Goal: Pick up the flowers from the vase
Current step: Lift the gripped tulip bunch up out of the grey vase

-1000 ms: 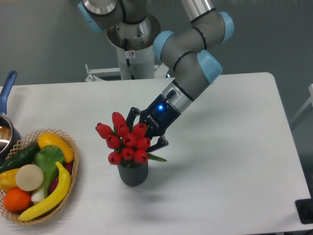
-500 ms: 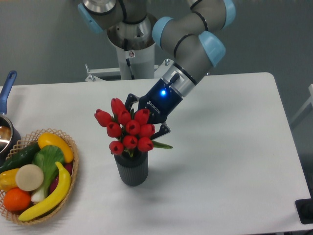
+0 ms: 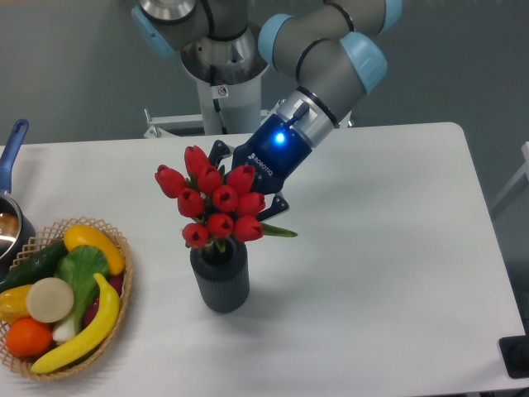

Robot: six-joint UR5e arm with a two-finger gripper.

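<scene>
I'm looking down at a white surface (image 3: 388, 273) set against a plain grey wall, with the arm's pedestal behind its far edge. Nearest me on the left sits a wicker basket (image 3: 122, 285) filled with fruit and vegetables: a yellow banana (image 3: 91, 327), an orange (image 3: 29, 337), a cucumber (image 3: 33, 265) and some leafy greens among them. Just past it, at the left edge, a metal pot (image 3: 10, 227) with a blue handle is cut off by the frame. Toward the middle stands the vase (image 3: 220, 275), a dark grey ribbed cup, upright on the surface and apart from the basket. The flowers (image 3: 213, 205), a bunch of red tulip buds, sit above the vase rim with their green stems running down into its mouth; one leaf sticks out to the right. Directly behind the buds is the tool (image 3: 248, 194), reaching in from the upper right with a blue light lit on its body. Its dark fingers are closed around the bunch just behind the buds, gripping the flowers, though the contact itself is partly hidden by the blooms.
</scene>
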